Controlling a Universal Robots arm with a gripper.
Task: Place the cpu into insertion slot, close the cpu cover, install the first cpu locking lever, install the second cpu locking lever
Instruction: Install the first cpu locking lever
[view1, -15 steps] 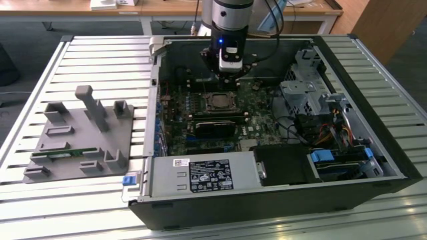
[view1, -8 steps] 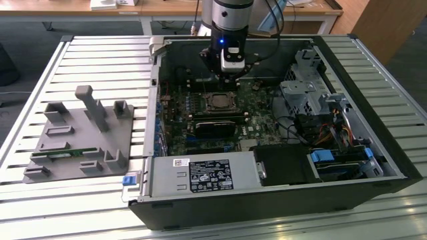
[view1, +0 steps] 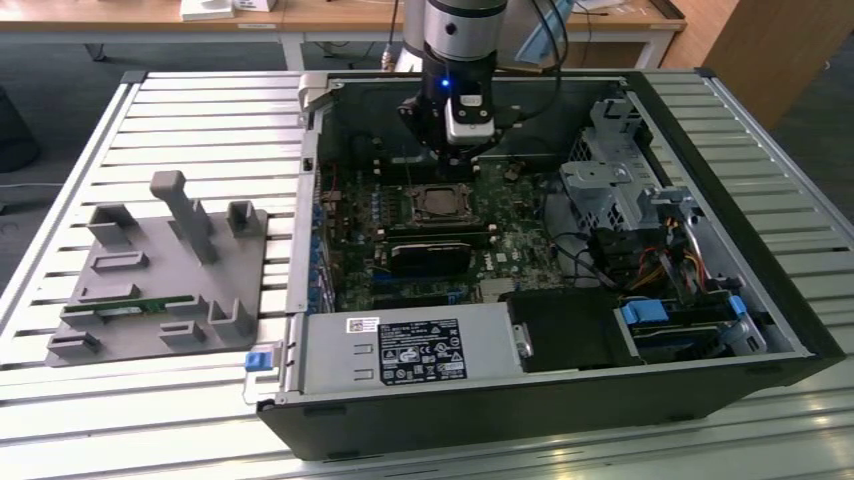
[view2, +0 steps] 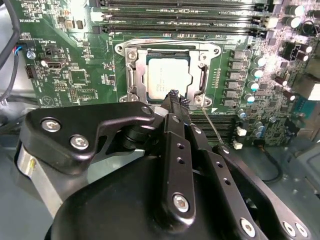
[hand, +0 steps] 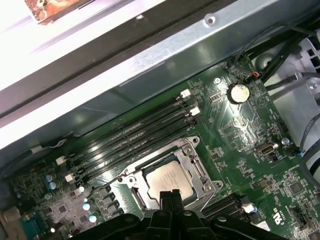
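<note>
Exterior view: the arm reaches down into an open computer case (view1: 561, 300) that lies on a slatted metal bench (view1: 200, 120). The claw (view1: 457, 160) hangs above the green board (view1: 514, 250), close to the insertion slot (view1: 414, 205) and slightly towards the case's far wall. A grey moulded fixture (view1: 160, 270) sits on the bench at the exterior view's left, well apart from the case. A black rectangular card (view1: 430, 255) stands in the board just on the near side of the socket.

In both wrist views the cpu (view2: 167, 77) (hand: 169, 179) sits in the socket, its dull silver top facing up. The cpu cover (view2: 167, 48) (hand: 196, 167) lies flat around it, and its window frames the chip. A thin wire lever (view2: 212, 125) (hand: 107, 180) slants away from one corner of the socket and is raised off the board.

The claw (view2: 176, 97) (hand: 170, 194) has its black fingertips pressed together with nothing between them. They hover just over the edge of the socket, beside the base of that lever; I cannot tell whether they touch it. Long black memory slots (view2: 185, 15) (hand: 135, 135) run along the far side of the socket.
</note>
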